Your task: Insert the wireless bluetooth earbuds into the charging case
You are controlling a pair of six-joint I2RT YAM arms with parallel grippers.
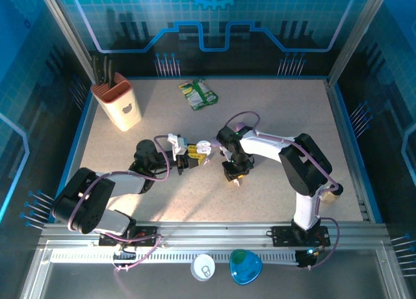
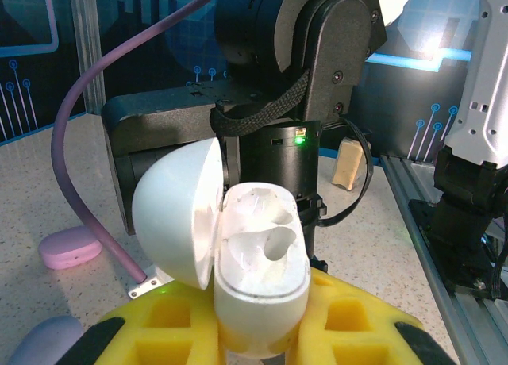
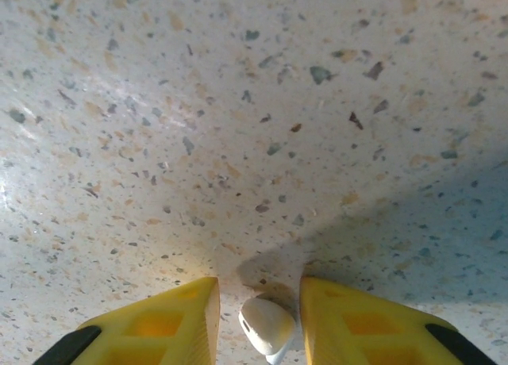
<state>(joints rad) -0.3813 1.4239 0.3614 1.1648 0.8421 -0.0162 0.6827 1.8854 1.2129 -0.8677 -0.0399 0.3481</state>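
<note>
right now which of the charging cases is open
The white case, held in the left end effector, lid swung wide. The pink case and the purple case lie shut on the table.

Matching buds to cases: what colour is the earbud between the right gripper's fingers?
The earbud is white; right wrist view shows it best.

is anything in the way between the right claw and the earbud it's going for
Nothing visible does: the white earbud lies on the speckled table inside the open right claw, with nothing else in the gap. The charging case has its lid open.
</note>
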